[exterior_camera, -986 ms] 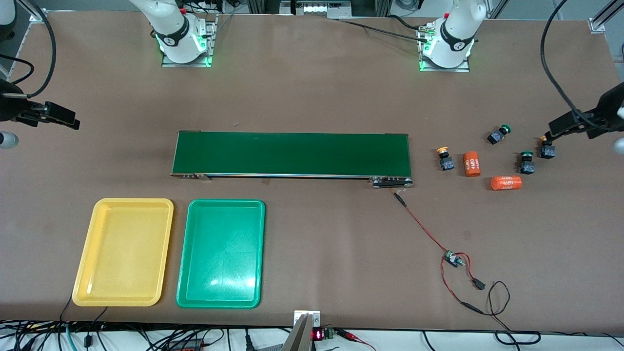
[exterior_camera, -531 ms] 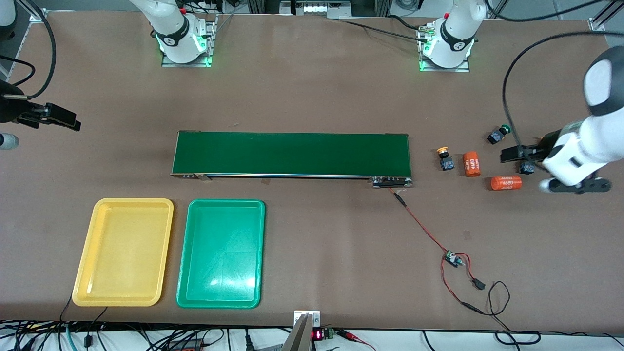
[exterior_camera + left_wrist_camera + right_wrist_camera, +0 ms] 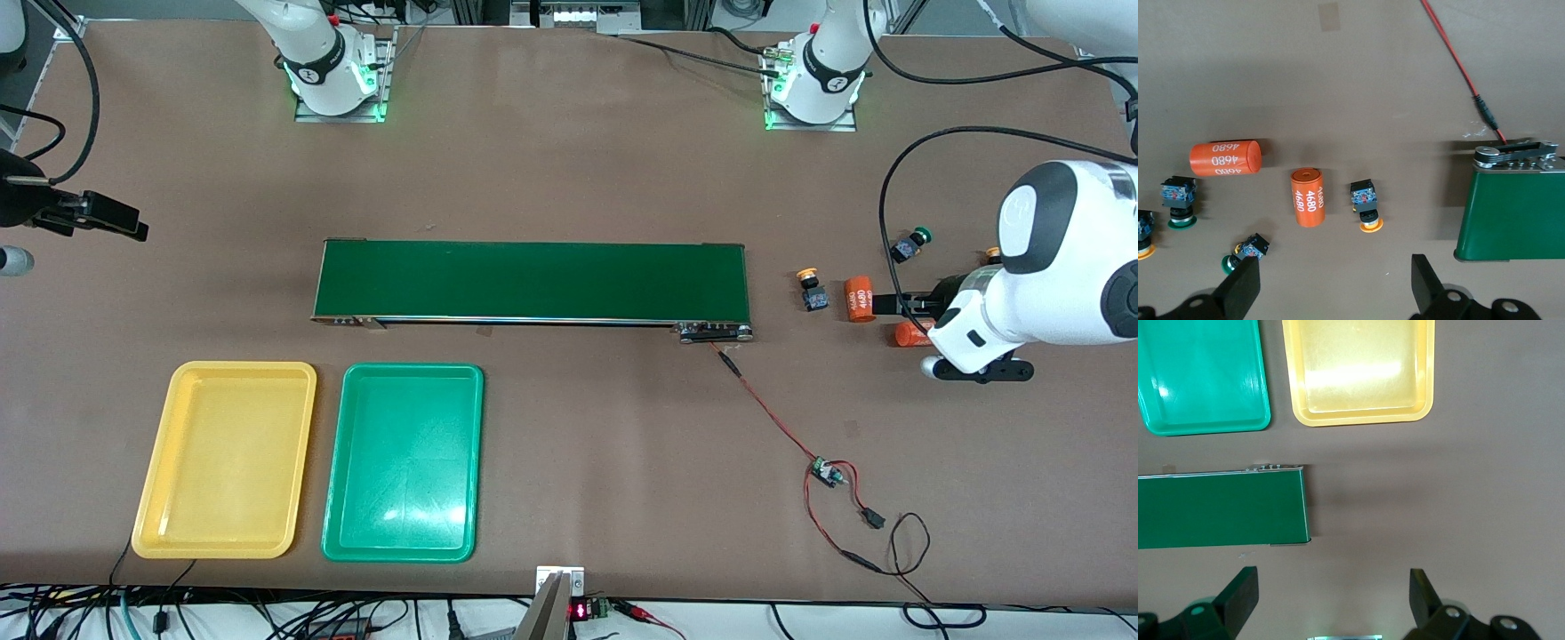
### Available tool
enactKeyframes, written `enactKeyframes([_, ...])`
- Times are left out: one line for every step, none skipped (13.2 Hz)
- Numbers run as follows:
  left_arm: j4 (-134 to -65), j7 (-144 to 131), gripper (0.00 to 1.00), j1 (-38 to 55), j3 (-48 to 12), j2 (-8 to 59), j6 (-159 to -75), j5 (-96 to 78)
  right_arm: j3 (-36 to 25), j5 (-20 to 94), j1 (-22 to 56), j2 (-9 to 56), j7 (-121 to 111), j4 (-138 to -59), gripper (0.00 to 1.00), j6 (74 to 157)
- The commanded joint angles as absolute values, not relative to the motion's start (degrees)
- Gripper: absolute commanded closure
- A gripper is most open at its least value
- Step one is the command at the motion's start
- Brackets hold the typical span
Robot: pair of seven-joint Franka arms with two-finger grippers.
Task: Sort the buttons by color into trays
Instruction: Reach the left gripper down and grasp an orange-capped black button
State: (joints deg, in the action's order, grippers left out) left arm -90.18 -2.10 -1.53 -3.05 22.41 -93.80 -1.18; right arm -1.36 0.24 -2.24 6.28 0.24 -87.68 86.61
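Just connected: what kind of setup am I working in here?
Probably a robotics lab bench mocking up a sorting line: a small conveyor belt mid-table, bare wiring with a control board, and a yellow tray and green tray.

The yellow tray (image 3: 224,460) and green tray (image 3: 403,463) look like smooth, glossy plastic that catches glare. The table (image 3: 569,160) is matt brown, faintly scuffed. The conveyor belt (image 3: 533,281) is matt dark green with a bright metal end (image 3: 1515,155). The orange cylinders (image 3: 1307,197) seem satin plastic, perhaps.
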Motion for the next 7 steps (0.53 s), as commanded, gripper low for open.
enactKeyframes([-98.3, -1.5, 0.0, -2.5, -3.2, 20.6, -100.7, -1.0, -1.1, 1.2, -2.5, 6.1, 1.0, -87.6, 0.0, 86.7])
enactKeyframes([-102.3, -1.5, 0.0, -2.6, -3.2, 19.4, -103.9, -1.0, -1.2, 1.2, -2.6, 6.1, 1.0, -87.5, 0.0, 86.7])
enactKeyframes([-105.8, -1.5, 0.0, -2.6, -3.2, 18.1, -107.0, -1.0, -1.2, 1.2, -2.5, 6.1, 1.0, -87.6, 0.0, 86.7])
enactKeyframes([-109.0, -1.6, 0.0, -2.7, -3.2, 17.4, -109.6, -1.1, -1.2, 1.2, -2.6, 6.1, 1.0, -87.6, 0.0, 86.7])
enactKeyframes([-111.6, -1.8, 0.0, -2.8, -3.2, 16.8, -111.4, -2.3, -1.2, 1.2, -2.6, 6.2, 1.0, -87.6, 0.0, 86.7])
enactKeyframes([-114.0, -2.2, 0.0, -2.8, -3.3, 16.4, -112.9, -3.6, -1.1, 1.3, -2.7, 6.2, 1.0, -87.6, 0.0, 86.7])
enactKeyframes([-115.8, -2.5, 0.0, -2.7, -3.2, 15.8, -113.9, -4.8, -1.2, 1.3, -2.6, 6.2, 1.0, -87.6, 0.0, 86.7])
